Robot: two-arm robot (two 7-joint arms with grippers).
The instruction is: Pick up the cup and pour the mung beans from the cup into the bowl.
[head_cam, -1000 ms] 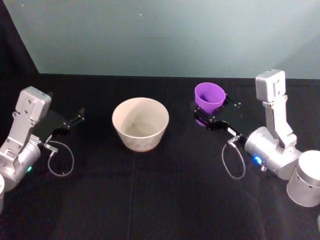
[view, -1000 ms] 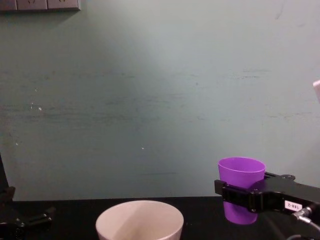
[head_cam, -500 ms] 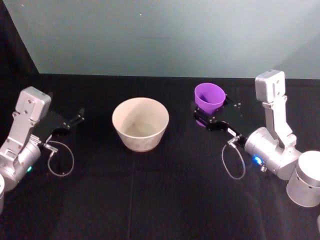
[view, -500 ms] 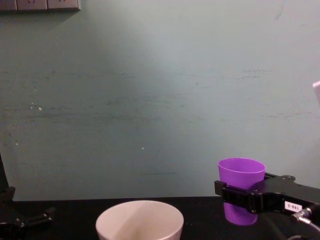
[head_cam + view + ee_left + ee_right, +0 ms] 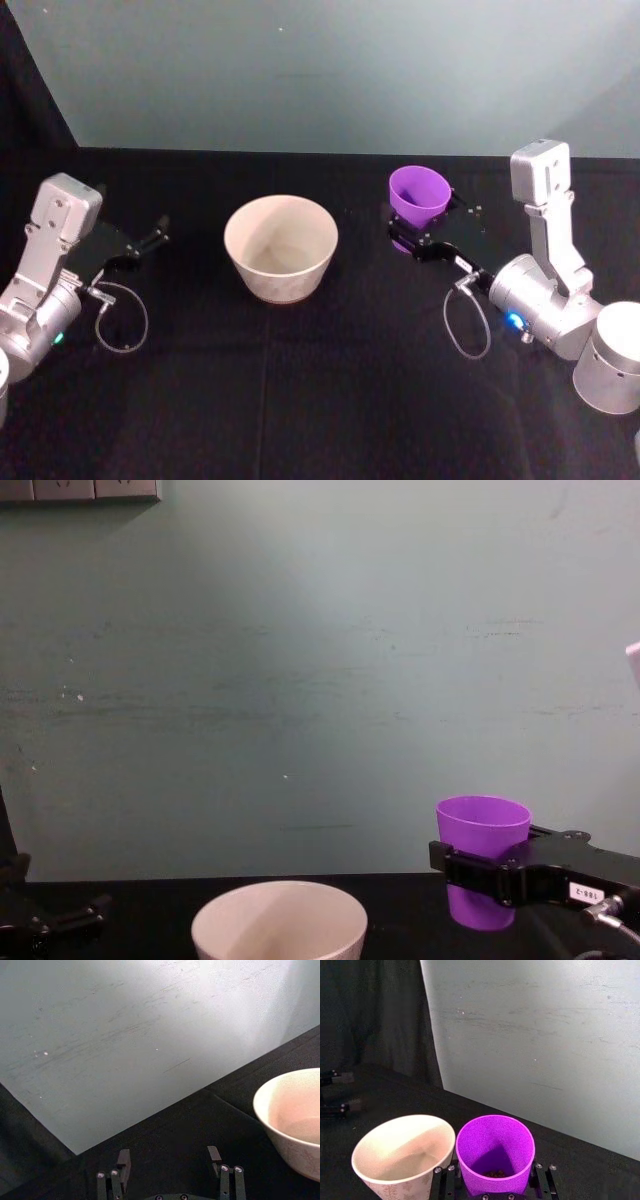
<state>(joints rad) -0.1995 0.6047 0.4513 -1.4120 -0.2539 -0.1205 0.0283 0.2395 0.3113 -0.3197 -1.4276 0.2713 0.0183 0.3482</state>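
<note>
The purple cup (image 5: 418,194) stands upright right of the white bowl (image 5: 281,247), and my right gripper (image 5: 402,232) is shut on it around its lower body. From the chest the cup (image 5: 483,860) sits in the black fingers (image 5: 470,868), beside the bowl (image 5: 279,918). The right wrist view looks into the cup (image 5: 495,1152), where a small dark cluster of mung beans (image 5: 494,1174) lies at the bottom, with the bowl (image 5: 402,1155) close beside it. My left gripper (image 5: 158,234) rests open left of the bowl, its fingers (image 5: 123,1162) wide apart and the bowl (image 5: 294,1118) farther off.
A black cloth (image 5: 300,380) covers the table, with a pale green wall (image 5: 330,70) behind. Cable loops hang from both wrists. The bowl looks empty inside.
</note>
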